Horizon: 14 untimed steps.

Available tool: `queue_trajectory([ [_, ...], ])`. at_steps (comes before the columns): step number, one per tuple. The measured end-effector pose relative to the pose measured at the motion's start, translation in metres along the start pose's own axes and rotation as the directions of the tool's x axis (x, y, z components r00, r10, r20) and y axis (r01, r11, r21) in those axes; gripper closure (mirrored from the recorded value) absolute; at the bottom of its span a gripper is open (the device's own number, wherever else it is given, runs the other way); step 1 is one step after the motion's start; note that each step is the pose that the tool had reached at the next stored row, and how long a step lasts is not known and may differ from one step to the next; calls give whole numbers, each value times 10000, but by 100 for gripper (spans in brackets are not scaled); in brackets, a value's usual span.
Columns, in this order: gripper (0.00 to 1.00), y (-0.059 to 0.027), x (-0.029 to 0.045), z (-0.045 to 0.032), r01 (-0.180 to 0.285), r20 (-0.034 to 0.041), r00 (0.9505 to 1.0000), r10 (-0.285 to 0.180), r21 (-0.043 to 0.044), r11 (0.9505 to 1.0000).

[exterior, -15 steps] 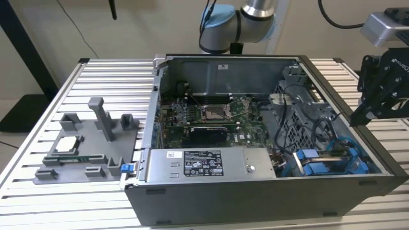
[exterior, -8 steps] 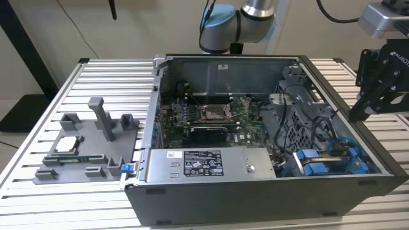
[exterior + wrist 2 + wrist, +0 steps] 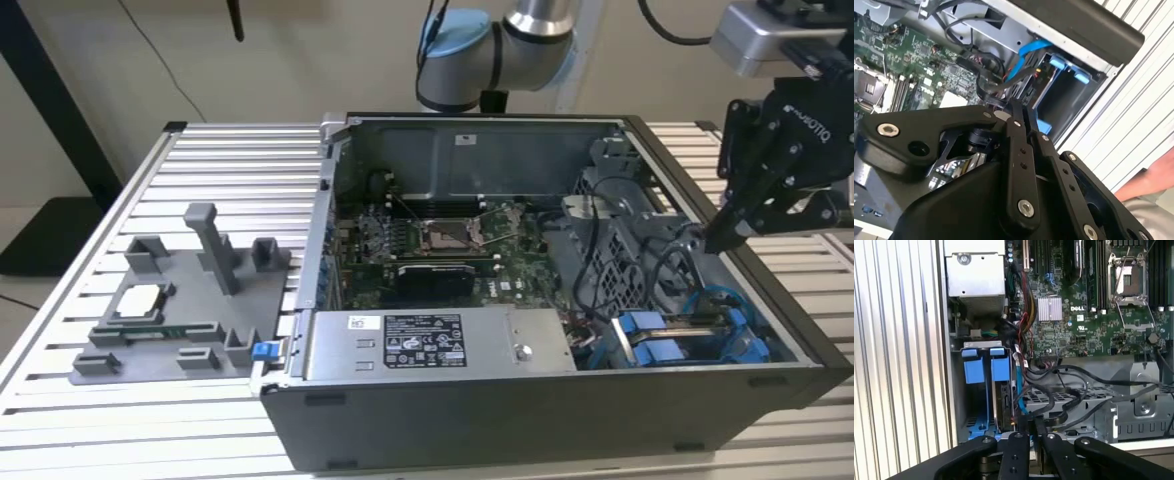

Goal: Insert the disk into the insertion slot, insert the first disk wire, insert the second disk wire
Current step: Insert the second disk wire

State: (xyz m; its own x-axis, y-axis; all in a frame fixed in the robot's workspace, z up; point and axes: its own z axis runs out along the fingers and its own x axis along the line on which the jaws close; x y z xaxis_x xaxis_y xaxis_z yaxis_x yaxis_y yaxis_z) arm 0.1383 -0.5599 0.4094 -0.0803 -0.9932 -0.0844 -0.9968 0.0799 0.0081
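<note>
The disk (image 3: 1004, 402) stands on edge in the slot (image 3: 1000, 369), in the drive cage (image 3: 681, 340) at the near corner of the case (image 3: 534, 420) on the exterior view's right. It looks fully seated, and its exposed edge faces the open side of the case, likely so the wires can reach it.

The gripper (image 3: 1034, 421) hangs above the cables beside the disk with its fingers (image 3: 1021, 440) pressed together. Whether they pinch a plug cannot be told. The narrow closed tip probably suits the tight gap between the cage and the cable bundle.

One blue wire (image 3: 1018, 390) runs down beside the disk, and it is unclear whether its end is plugged in. Several black wires (image 3: 1074, 385) loop beside the cage from the motherboard (image 3: 441, 245).

By count there are two blue carrier tabs side by side at the cage, one disk, one blue wire and one gripper. One grey power-supply box (image 3: 427, 345) lies along the case's near side, to the left of the cage in the exterior view. A person's hand (image 3: 1154, 175) rests on the slatted table (image 3: 80, 420) beside the case, well clear of the arm.
</note>
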Motion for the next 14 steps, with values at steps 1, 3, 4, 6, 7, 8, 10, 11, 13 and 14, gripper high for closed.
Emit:
queue_trajectory([
  [1, 100, 38, 3, 0, 1, 0, 10000, -1, 4, 10000],
  [3, 100, 117, 8, 1, 2, 1, 10000, -2, 14, 10000],
  [4, 100, 153, 11, 1, 2, 1, 10000, -2, 18, 10000],
  [6, 100, 220, 17, 7, 5, 2, 10000, -5, 46, 10000],
  [7, 100, 251, 20, 14, 8, -2, 10000, -8, 83, 10000],
  [8, 100, 276, 23, 24, 11, -12, 10000, -10, 126, 9999],
  [10, 100, 313, 28, 42, 16, -40, 10000, -15, 200, 9998],
  [11, 100, 325, 30, 52, 18, -58, 10000, -17, 224, 9997],
  [13, 100, 342, 33, 75, 21, -98, 9999, -19, 250, 9997],
  [14, 100, 349, 34, 86, 22, -126, 9999, -19, 257, 9997],
])
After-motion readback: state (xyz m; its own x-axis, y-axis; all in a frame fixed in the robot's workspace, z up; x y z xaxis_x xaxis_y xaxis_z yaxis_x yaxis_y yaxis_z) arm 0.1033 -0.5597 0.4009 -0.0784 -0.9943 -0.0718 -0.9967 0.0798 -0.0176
